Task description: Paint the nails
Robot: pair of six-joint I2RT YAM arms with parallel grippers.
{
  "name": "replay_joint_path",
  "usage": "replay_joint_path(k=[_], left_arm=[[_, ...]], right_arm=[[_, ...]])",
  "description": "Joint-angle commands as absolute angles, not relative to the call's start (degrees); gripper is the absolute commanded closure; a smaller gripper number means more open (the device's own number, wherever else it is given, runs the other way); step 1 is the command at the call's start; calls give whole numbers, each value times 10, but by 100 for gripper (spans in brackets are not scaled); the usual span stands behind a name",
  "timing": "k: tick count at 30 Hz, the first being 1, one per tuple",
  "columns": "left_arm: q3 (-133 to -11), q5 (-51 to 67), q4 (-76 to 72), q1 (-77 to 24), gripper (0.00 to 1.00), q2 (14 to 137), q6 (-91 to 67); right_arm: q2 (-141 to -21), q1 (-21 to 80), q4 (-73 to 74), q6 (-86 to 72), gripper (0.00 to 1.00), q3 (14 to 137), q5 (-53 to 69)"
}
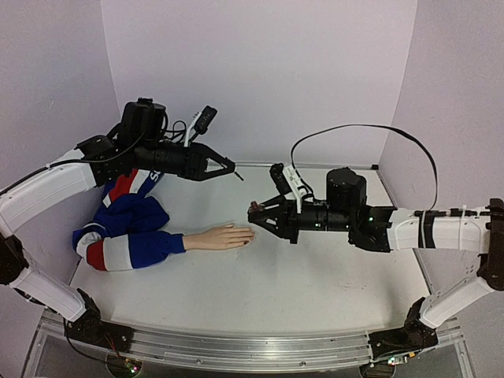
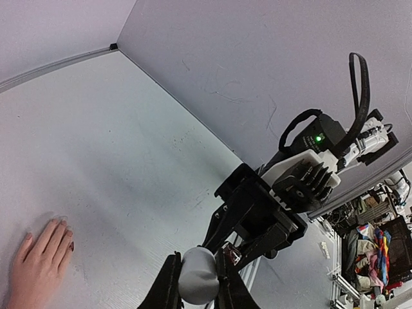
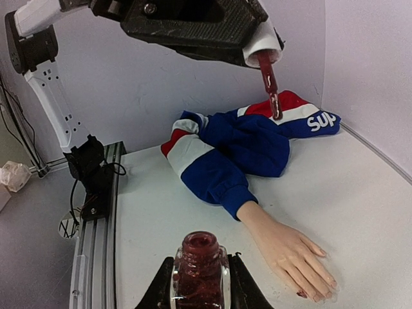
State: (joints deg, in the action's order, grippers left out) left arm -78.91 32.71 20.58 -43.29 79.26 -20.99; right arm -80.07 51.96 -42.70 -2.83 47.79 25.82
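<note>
Clamping the white brush cap [image 2: 198,278], the left hand [image 1: 227,167] hovers above the worktop [image 1: 315,276]; the right hand [image 1: 253,214] grips the open polish bottle [image 3: 199,270] near the mannequin's nails [image 3: 332,283].

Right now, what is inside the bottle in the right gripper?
Dark red polish shows through the uncapped bottle; the right gripper covers its lower sides and base.

White table [image 1: 315,276], lilac walls [image 1: 260,71], metal rail [image 1: 236,350]
</note>
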Motion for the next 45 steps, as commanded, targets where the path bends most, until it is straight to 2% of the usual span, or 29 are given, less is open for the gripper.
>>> replay_joint_path(k=[1, 6, 45], left_arm=[[-789, 356, 204, -430, 100, 771, -203], [-783, 375, 209, -430, 100, 776, -204], [-786, 363, 226, -431, 100, 803, -202]], right_arm=[[-810, 528, -501, -31, 100, 513, 224], [-821, 530, -513, -31, 100, 521, 173], [-871, 542, -495, -5, 100, 563, 207]])
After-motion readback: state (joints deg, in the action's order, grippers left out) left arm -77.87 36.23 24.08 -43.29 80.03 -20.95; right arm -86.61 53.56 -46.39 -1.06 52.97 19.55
